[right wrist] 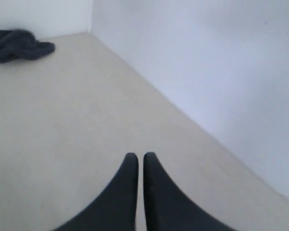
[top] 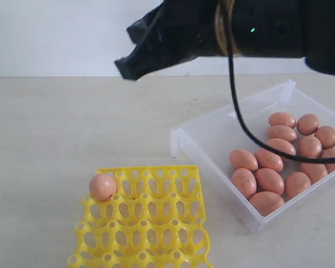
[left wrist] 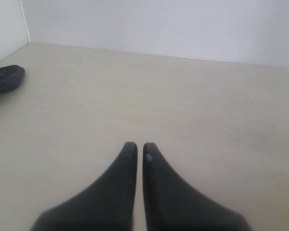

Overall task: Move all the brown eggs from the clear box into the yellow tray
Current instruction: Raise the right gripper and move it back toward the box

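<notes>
Several brown eggs (top: pixel 269 181) lie clustered in the right half of the clear box (top: pixel 176 143) at the right of the exterior view. One brown egg (top: pixel 103 186) sits in the far left corner socket of the yellow tray (top: pixel 156 223) at the front. A black arm comes in from the top right, and its tip (top: pixel 128 66) hangs high above the table, left of the box. My left gripper (left wrist: pixel 136 146) and my right gripper (right wrist: pixel 137 156) are both shut with nothing between the fingers, over bare table. Neither wrist view shows eggs or box.
A black cable (top: pixel 240 120) droops from the arm across the clear box. A dark cloth (right wrist: pixel 19 45) lies near the wall corner in the right wrist view, and a dark shape (left wrist: pixel 5 79) sits at the edge of the left wrist view. White walls border the pale table (top: pixel 72 128).
</notes>
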Controlling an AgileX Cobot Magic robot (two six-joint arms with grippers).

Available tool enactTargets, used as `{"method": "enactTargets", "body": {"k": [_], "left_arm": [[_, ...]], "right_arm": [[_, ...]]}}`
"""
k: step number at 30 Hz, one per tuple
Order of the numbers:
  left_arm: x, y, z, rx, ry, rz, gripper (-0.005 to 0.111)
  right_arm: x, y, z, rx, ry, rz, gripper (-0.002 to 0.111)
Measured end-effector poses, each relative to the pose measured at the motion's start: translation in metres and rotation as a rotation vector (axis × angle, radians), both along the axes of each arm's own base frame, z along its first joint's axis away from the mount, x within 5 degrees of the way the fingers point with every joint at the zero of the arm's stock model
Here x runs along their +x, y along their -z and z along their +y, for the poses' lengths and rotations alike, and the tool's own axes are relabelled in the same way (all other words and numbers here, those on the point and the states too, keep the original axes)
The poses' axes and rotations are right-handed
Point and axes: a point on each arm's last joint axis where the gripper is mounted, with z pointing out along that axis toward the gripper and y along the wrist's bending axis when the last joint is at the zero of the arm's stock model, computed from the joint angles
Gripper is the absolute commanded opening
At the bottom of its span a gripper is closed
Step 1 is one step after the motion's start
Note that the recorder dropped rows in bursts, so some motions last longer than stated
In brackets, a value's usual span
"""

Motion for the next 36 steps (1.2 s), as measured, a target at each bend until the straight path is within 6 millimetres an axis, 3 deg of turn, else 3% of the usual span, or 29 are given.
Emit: {"method": "enactTargets", "body": {"k": [4,8,13,17,21,26,28,31,36], "left_arm": [[0.000,0.000,0.000,0.000,0.000,0.000,0.004],[0.000,0.000,0.000,0.000,0.000,0.000,0.004],[0.000,0.000,0.000,0.000,0.000,0.000,0.004],[0.000,0.000,0.000,0.000,0.000,0.000,0.004],[0.000,0.000,0.000,0.000,0.000,0.000,0.004],[0.000,0.000,0.000,0.000,0.000,0.000,0.004],[0.000,0.000,0.000,0.000,0.000,0.000,0.004],[0.000,0.000,0.000,0.000,0.000,0.000,0.004],[0.000,0.000,0.000,0.000,0.000,0.000,0.004]], "right_arm": [[-0.007,-0.029,-0.027,-0.018,0.192,-0.126,0.000],[-0.015,-0.046,-0.068,-0.149,0.508,-0.234,0.000],[-0.022,-0.047,-0.118,-0.535,0.883,-0.229,0.000],[-0.018,-0.037,-0.157,-0.700,1.021,-0.155,0.000],[-0.010,-0.031,-0.207,-0.661,1.134,-0.091,0.000],[-0.014,-0.020,-0.265,-0.255,1.324,0.057,0.000],[-0.013,-0.011,-0.272,-0.098,1.293,0.153,0.000],[-0.005,0.002,-0.265,0.044,1.142,0.273,0.000],[0.018,0.035,-0.252,0.009,0.940,0.587,0.000]]}}
